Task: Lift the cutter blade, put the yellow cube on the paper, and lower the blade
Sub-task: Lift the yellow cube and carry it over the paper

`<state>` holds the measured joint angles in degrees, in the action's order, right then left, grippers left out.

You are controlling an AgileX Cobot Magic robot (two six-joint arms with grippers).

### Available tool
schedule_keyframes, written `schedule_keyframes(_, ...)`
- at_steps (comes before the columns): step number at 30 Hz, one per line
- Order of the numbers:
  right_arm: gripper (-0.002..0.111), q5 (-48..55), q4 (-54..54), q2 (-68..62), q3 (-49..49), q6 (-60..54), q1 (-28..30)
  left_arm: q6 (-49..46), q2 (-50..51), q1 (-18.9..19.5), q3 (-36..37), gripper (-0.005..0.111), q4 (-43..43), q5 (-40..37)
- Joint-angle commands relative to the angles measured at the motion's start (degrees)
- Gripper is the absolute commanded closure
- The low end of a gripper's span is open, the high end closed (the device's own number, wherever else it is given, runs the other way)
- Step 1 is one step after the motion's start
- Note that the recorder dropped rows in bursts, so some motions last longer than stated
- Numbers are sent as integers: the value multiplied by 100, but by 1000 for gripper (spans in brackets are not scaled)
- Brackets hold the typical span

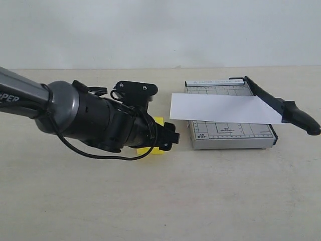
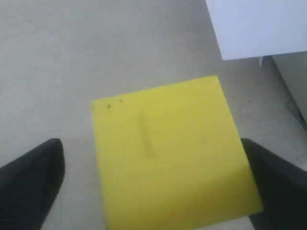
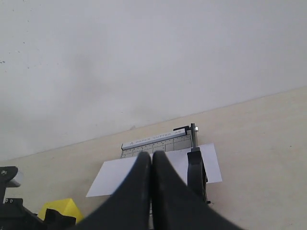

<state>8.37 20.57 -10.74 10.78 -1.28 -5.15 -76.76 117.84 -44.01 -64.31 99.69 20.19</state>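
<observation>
Left gripper (image 1: 168,138) first: spread nearly full, down at table (image 1: 150,201) level, gripping nothing yet. Straddles cube (image 2: 168,153), one finger (image 2: 29,184) a little clear of its face, the other right at the opposite edge. Needs only a squeeze across the cube, then a lift and a carry rightward. Lies that way because paper (image 1: 220,108) sits just beyond cube on the right, near corner close above it in the left wrist view. Spans base (image 1: 230,136) crosswise, long axis left to right, sticking out past both sides. Bears nothing on top so far.

Farther right, blade (image 1: 273,100): runs along base's right edge, handle jutting past the front corner. Seems raised a little, though angle too shallow to be sure.

Right gripper (image 3: 152,191): pressed shut, empty, held high and out of the exterior view, well apart from cube. Leaves left arm by far the nearer. No container anywhere in sight.
</observation>
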Motion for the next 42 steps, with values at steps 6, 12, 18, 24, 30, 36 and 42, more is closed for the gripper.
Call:
schedule_keyframes(6,108,-5,0,26,-11,-6,-1,-70,-126,7,-222,102,25,-302)
schedule_keyframes(12,108,-5,0,26,-11,-6,-1,-81,-425,-6,-660,102,-57,-772)
schedule_keyframes(18,108,-5,0,26,-11,-6,-1,-213,-649,-6,-1158,102,-562,-1281)
schedule_keyframes(24,108,-5,0,26,-11,-6,-1,-775,-450,-6,-1773,102,-616,-1348)
schedule_keyframes(30,108,-5,0,26,-11,-6,-1,-1321,58,-161,-2364,102,-616,-1423)
schedule_keyframes(36,108,-5,0,26,-11,-6,-1,-1453,540,-267,-2605,102,-616,-1405)
schedule_keyframes(42,108,-5,0,26,-11,-6,-1,-1453,837,-267,-2656,102,-616,-1395)
